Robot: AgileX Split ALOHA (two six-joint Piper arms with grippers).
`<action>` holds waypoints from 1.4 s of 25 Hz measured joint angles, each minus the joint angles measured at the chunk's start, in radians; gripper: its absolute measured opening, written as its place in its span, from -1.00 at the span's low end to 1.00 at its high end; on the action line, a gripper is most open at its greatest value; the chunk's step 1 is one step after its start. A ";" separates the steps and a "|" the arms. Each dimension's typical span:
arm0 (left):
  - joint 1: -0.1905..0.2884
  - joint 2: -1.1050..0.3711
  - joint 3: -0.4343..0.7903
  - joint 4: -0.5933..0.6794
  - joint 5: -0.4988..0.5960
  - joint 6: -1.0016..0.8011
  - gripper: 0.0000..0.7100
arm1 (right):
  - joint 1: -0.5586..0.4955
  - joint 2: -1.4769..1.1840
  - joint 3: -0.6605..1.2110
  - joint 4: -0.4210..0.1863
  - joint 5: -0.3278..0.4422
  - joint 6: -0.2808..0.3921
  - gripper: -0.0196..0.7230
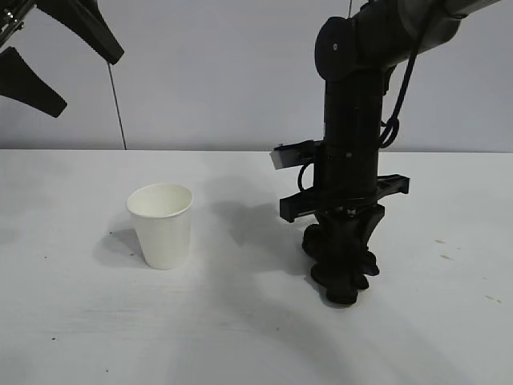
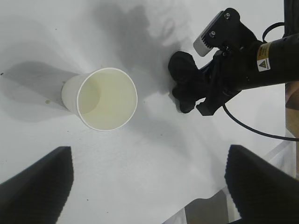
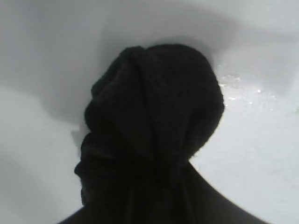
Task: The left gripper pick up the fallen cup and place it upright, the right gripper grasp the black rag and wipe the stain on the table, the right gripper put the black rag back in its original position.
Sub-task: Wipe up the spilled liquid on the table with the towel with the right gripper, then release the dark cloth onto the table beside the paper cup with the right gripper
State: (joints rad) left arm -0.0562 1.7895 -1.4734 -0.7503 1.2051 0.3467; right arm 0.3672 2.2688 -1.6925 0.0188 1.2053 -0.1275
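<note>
While my right pincer (image 1: 343, 277) points straight down at the desk (image 1: 240, 337), it is clenched on the black rag (image 1: 342, 265), whose bunched lower end presses on the white surface right of centre. A thin wet sheen (image 3: 243, 88) shows on the desk just beside the rag. The cup (image 1: 162, 224) stands upright, well apart to the left. My left pincer (image 1: 48, 56) hangs released, raised above the desk's far left.

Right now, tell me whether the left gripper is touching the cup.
Apart. The exterior view shows the left gripper raised at upper left, well above the upright cup on the table, with clear space between.
</note>
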 joint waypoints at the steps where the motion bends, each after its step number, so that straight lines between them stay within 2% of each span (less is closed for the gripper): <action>1: 0.000 0.000 0.000 0.000 0.000 0.000 0.79 | -0.013 0.000 0.000 0.000 0.000 0.000 -0.65; 15: 0.000 0.000 0.000 0.000 0.001 0.000 0.79 | -0.211 -0.033 0.089 -0.012 0.002 0.022 -0.65; 24: 0.000 0.000 0.000 0.000 -0.009 0.001 0.79 | -0.315 -0.095 0.126 -0.065 0.000 0.022 -0.65; 33: 0.000 0.000 0.000 0.000 -0.009 0.001 0.79 | -0.316 -0.101 0.126 -0.019 -0.003 0.022 -0.65; 35: 0.000 0.000 0.000 0.000 -0.009 0.001 0.79 | -0.316 -0.101 0.126 0.007 -0.003 0.020 -0.62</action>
State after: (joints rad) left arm -0.0562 1.7895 -1.4734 -0.7503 1.1964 0.3476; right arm 0.0513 2.1681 -1.5663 0.0260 1.2018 -0.1079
